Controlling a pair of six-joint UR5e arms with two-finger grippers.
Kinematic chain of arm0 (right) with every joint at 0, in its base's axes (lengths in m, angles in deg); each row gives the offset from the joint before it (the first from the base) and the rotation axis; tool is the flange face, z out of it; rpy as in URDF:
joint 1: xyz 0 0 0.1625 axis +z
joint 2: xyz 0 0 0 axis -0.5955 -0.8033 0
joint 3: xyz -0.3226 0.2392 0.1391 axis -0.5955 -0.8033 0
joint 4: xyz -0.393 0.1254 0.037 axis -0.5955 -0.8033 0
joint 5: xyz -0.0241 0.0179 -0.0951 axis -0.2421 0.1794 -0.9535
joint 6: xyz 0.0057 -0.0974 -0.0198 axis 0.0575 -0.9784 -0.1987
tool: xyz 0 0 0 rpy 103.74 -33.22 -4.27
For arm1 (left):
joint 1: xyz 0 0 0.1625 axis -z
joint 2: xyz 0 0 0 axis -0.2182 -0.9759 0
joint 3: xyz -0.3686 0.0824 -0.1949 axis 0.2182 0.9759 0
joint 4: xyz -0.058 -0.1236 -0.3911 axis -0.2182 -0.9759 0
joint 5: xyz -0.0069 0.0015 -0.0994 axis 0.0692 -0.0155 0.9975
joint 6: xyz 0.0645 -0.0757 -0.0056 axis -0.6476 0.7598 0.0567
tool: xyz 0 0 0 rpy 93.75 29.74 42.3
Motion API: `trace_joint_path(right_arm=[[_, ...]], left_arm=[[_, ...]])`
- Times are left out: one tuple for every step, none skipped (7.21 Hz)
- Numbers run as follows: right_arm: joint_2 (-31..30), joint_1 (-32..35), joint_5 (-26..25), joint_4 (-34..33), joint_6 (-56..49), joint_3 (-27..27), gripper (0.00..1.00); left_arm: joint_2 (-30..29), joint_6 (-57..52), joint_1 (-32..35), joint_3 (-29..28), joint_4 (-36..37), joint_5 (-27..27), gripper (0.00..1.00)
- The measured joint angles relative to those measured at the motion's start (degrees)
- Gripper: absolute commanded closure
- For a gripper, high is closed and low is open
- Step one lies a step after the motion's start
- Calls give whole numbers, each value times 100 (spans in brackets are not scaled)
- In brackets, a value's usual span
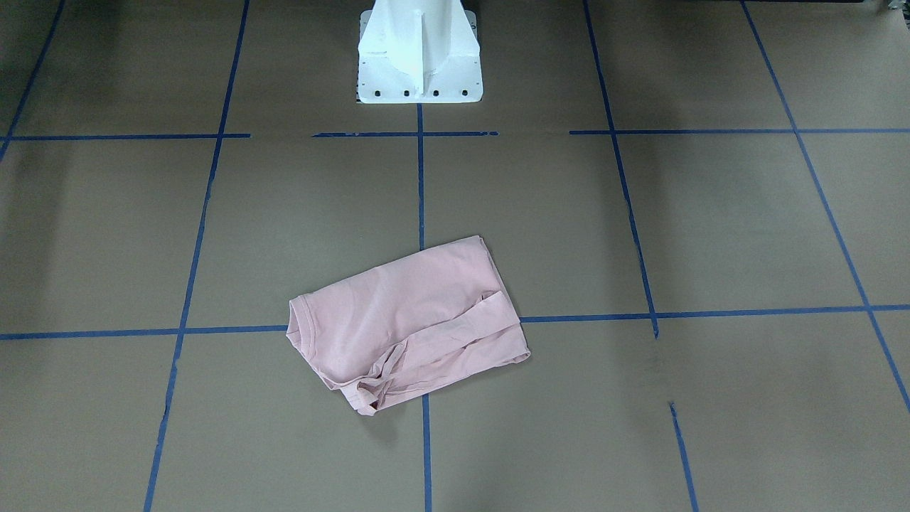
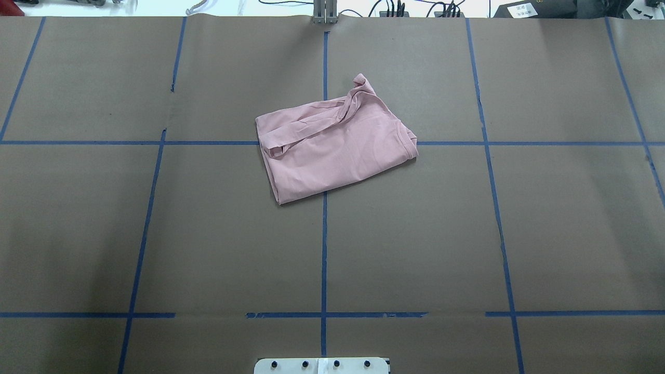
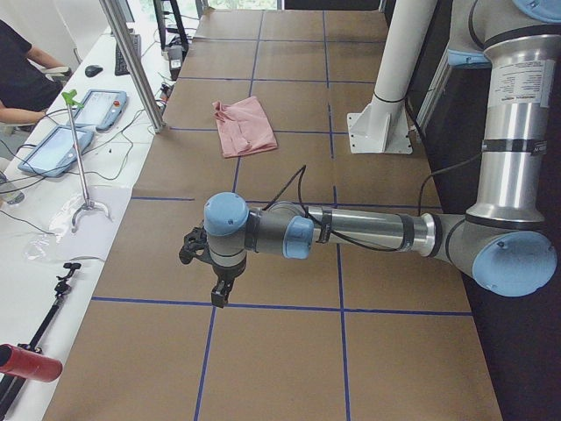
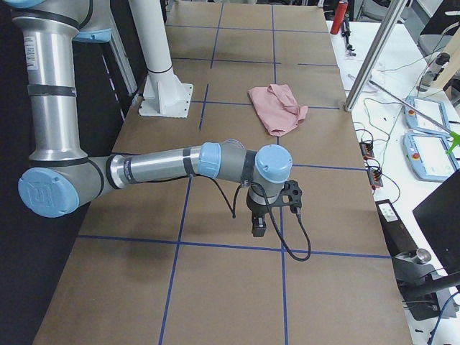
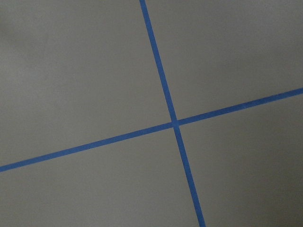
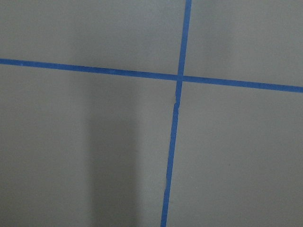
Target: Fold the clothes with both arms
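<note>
The pale pink T-shirt (image 1: 405,320) lies folded into a rough rectangle near the table's middle, with a sleeve strip bunched on top. It also shows in the overhead view (image 2: 332,143) and both side views (image 3: 245,125) (image 4: 277,108). No print shows. The left arm's gripper (image 3: 219,288) hangs above the brown paper far from the shirt, at the table's left end. The right arm's gripper (image 4: 259,226) hangs likewise at the right end. Both appear only in side views, so I cannot tell whether they are open or shut. The wrist views show only paper and blue tape.
The white pedestal base (image 1: 419,64) (image 2: 322,365) stands at the robot's edge. Blue tape lines (image 2: 324,234) grid the brown paper. A metal post (image 3: 131,61) (image 4: 370,65), tablets (image 3: 79,123) and cables border the operators' side, where a person (image 3: 22,79) sits.
</note>
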Motion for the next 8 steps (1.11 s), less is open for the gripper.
trace_joint_path(right_arm=[[-97,5,-11,195,147,-3,0],[-214,8,-10,357,222,-53,0],[-283,10,6,454,251,-150,0],[-323,10,17,494,259,-204,0],[-350,11,19,508,260,-222,0],[-361,11,15,515,261,-222,0],[-362,11,8,520,259,-225,0],[-362,11,-2,524,258,-226,0]], left_arm=[[53,-9,33,-22,-187,67,0],[95,-13,46,-18,-451,65,0],[141,-16,48,0,-595,-39,0],[153,-18,45,-44,-644,-281,0],[142,-21,41,-156,-659,-503,0],[135,-25,35,-255,-663,-588,0],[138,-27,31,-305,-664,-625,0],[132,-28,29,-358,-667,-632,0]])
